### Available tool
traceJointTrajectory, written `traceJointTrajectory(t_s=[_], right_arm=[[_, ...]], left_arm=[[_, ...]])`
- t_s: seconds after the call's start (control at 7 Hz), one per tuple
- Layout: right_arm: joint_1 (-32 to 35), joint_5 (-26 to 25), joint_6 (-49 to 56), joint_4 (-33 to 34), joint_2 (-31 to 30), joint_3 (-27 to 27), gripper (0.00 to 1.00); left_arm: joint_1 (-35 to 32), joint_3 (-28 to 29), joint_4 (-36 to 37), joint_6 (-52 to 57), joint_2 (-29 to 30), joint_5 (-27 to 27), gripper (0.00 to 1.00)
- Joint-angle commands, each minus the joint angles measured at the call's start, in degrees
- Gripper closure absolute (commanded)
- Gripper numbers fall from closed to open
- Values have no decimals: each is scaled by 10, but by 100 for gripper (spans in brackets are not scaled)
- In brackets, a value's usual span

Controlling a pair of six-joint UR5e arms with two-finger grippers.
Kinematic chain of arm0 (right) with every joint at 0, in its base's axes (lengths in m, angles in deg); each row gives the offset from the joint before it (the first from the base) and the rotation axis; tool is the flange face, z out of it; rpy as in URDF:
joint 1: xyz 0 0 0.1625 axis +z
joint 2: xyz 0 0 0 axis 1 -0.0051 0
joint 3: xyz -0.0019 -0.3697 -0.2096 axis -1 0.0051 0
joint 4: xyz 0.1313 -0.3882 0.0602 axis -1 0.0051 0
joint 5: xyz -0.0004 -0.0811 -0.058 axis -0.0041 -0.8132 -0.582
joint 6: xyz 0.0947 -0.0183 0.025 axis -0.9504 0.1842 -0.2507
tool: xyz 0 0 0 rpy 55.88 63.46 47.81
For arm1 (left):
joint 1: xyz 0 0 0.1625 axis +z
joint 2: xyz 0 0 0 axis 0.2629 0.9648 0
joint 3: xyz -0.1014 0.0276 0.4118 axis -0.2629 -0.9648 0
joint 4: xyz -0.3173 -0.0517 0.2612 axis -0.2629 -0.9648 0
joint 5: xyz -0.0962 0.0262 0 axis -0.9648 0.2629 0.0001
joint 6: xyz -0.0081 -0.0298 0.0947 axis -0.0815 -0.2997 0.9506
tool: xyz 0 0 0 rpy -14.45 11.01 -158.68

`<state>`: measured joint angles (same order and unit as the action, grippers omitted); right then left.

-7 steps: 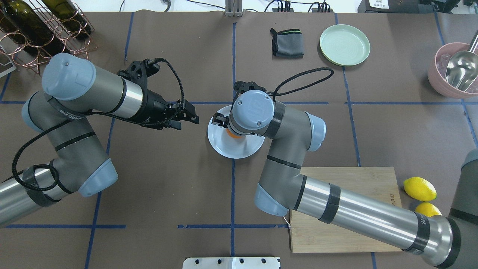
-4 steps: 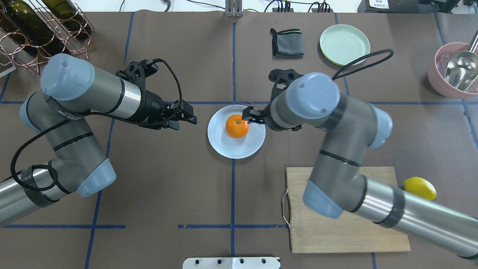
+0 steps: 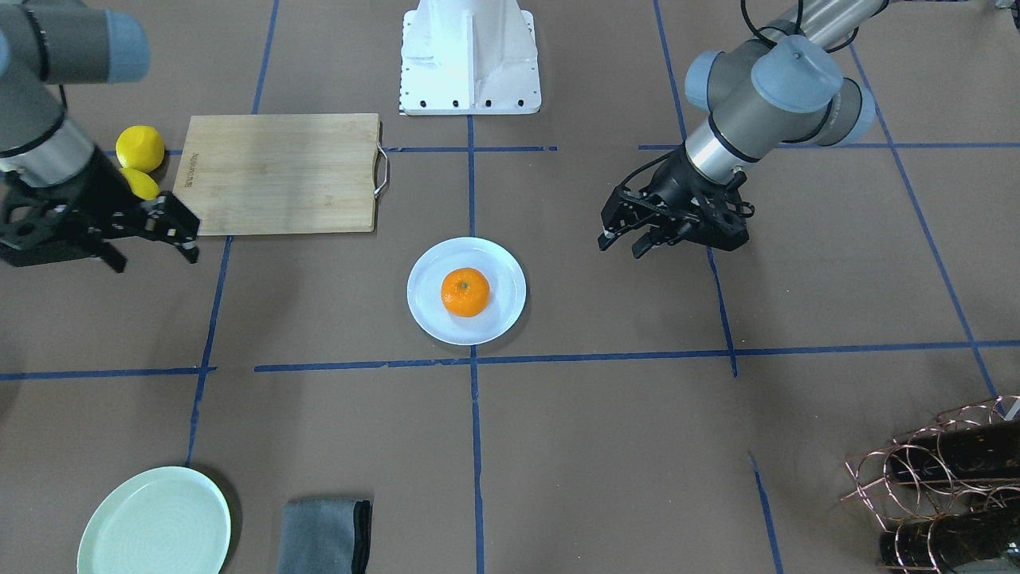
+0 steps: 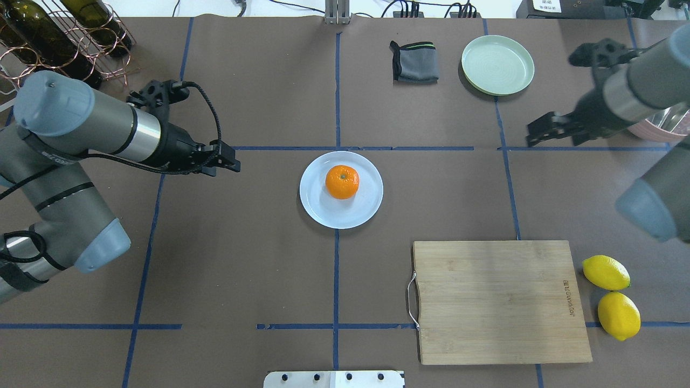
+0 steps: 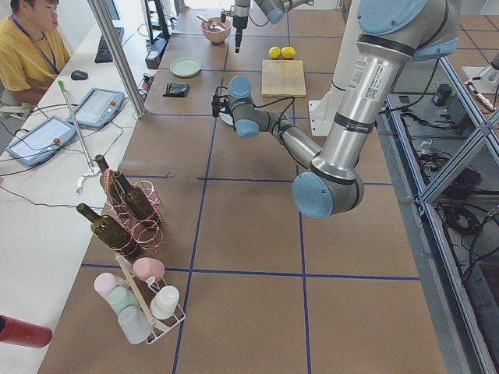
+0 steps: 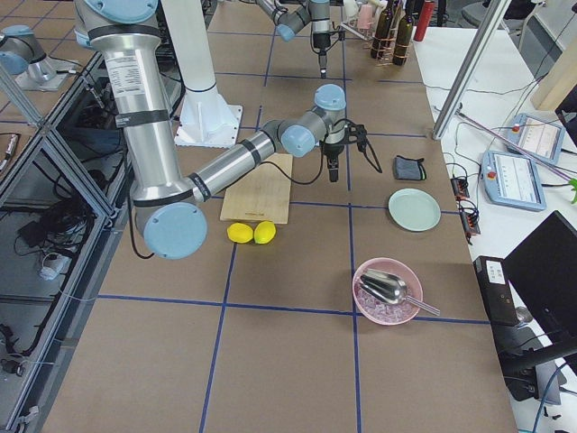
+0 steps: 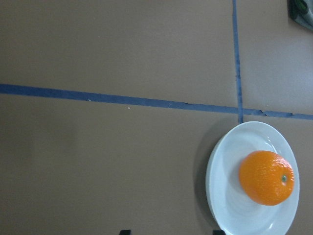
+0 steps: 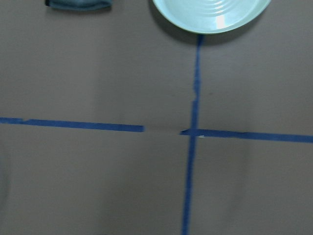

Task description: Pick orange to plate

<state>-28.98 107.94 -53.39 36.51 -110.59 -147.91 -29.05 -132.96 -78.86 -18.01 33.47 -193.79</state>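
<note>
The orange (image 4: 342, 181) rests on the pale blue-white plate (image 4: 318, 211) at the table's middle, a little toward the plate's far side; the front view shows the orange (image 3: 465, 292) on that plate (image 3: 425, 315) with nothing touching it. My left gripper (image 4: 230, 160) hovers left of the plate, open and empty, and its wrist view shows the orange (image 7: 266, 177) at lower right. My right gripper (image 4: 533, 136) is far off to the right near the mint-green plate, open and empty; in the front view this gripper (image 3: 187, 237) is at the left.
A mint-green plate (image 4: 497, 64) and a folded grey cloth (image 4: 414, 62) lie at the back. A wooden cutting board (image 4: 501, 302) sits front right with two lemons (image 4: 606, 272) beside it. A pink bowl with a scoop (image 6: 388, 290) is far right, a wine rack (image 4: 64, 37) back left.
My right gripper let go of the orange on the plate and swung away to the far right. My left gripper drew back to the left.
</note>
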Motion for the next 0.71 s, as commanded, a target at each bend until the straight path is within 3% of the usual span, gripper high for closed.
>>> traceJointTrajectory(t_s=[0.0, 0.14, 0.29, 0.43, 0.57], right_arm=[[158, 53, 284, 78, -32, 51, 0], [199, 52, 390, 104, -28, 84, 0], [222, 53, 419, 104, -28, 111, 0], [237, 54, 451, 102, -29, 141, 0], [252, 64, 495, 104, -28, 171, 0]], left_arm=[[-56, -21, 53, 145, -59, -1, 36], [-85, -39, 89, 222, -82, -2, 36], [-131, -64, 126, 302, -114, -30, 36], [-200, -69, 158, 407, -135, -61, 5], [-255, -57, 218, 517, -140, -78, 0]])
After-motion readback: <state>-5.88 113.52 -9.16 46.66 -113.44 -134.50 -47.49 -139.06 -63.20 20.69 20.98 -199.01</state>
